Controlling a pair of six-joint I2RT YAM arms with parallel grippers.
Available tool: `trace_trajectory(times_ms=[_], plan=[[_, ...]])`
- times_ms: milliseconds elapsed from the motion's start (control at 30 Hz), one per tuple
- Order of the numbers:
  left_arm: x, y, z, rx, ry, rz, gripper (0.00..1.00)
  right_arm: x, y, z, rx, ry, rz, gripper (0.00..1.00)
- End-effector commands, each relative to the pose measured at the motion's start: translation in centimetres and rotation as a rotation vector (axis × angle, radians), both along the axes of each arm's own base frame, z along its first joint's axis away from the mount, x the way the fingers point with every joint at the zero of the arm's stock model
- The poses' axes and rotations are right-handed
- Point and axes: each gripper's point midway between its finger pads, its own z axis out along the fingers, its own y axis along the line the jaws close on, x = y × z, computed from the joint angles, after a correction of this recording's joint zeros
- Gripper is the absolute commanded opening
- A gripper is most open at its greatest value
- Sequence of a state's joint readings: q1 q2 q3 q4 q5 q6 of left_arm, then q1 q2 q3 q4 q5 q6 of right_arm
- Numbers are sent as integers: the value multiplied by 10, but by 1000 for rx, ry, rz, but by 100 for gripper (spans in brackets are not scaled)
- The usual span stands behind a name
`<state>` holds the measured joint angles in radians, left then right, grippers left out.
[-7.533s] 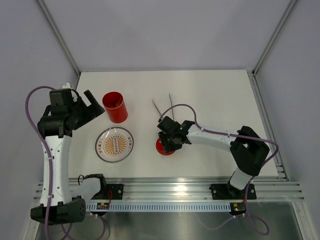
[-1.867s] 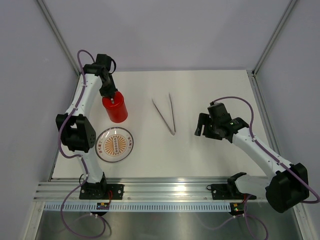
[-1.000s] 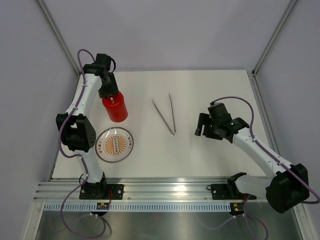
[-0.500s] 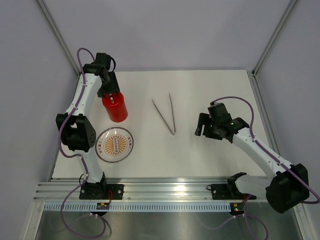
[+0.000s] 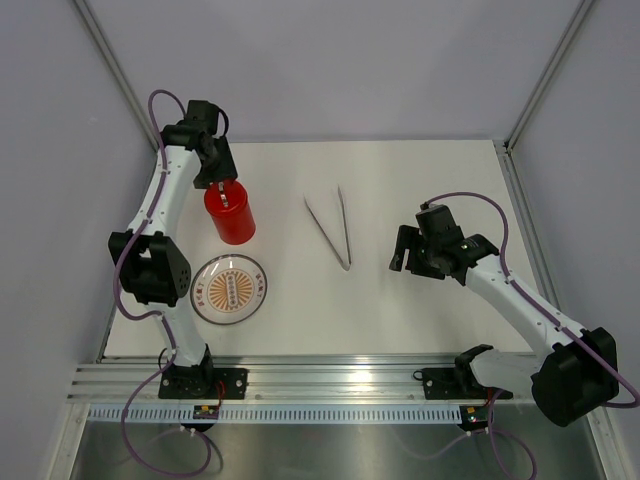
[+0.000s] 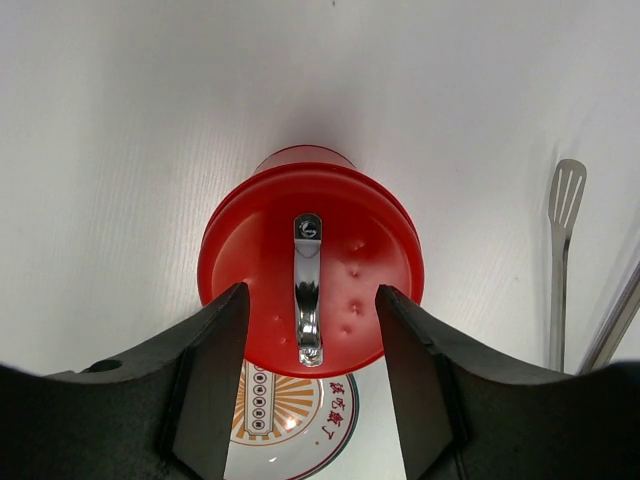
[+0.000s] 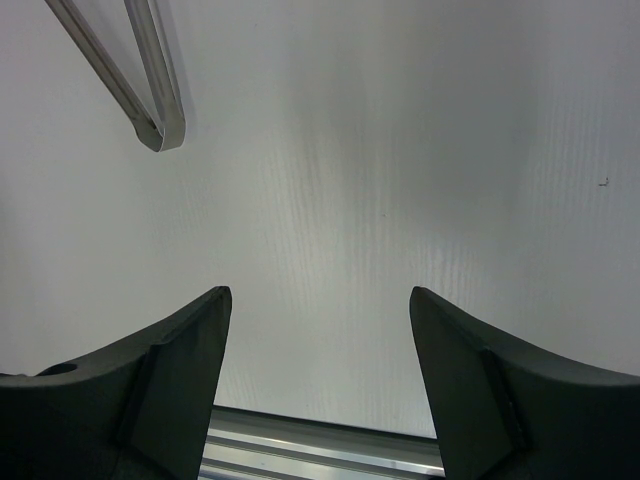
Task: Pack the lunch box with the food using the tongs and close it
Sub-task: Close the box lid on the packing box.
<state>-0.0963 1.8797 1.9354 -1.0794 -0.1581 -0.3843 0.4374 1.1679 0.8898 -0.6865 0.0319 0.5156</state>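
Observation:
The red lunch box [image 5: 234, 225] stands at the back left with its round red lid [image 6: 350, 260] on top. The lid carries a silver handle [image 6: 308, 290]. My left gripper [image 6: 312, 292] hangs open just above the lid, its fingers [image 6: 215, 380] to either side of the handle and touching nothing. The silver tongs [image 5: 331, 226] lie flat mid-table, with their joined end [image 7: 152, 112] in the right wrist view. My right gripper [image 7: 318, 292] is open and empty over bare table, to the right of the tongs. No food is in view.
A clear plate with an orange pattern [image 5: 229, 288] lies in front of the lunch box and shows below the lid [image 6: 295, 420] in the left wrist view. The aluminium rail [image 7: 320, 445] runs along the near table edge. Grey walls close in the back and sides.
My left gripper has moved across and down to just above the lid, and the lid, off the box earlier, is now on it. The right arm has moved to the right and up, and its gripper has opened; the tongs have not moved.

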Motion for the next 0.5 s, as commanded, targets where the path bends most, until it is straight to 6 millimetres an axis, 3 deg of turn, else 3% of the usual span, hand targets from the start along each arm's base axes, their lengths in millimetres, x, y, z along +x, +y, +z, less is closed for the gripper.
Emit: trace_trajectory(times_ms=[0, 267, 367, 467], plan=[[7, 1, 22, 4, -75, 4, 56, 4, 5, 13, 29, -24, 4, 79], [6, 1, -51, 21, 83, 6, 58, 3, 4, 11, 25, -20, 5, 79], [3, 2, -57, 22, 100, 7, 58, 2, 3, 11, 25, -20, 5, 79], [0, 3, -43, 25, 73, 7, 58, 2, 3, 12, 26, -23, 6, 79]])
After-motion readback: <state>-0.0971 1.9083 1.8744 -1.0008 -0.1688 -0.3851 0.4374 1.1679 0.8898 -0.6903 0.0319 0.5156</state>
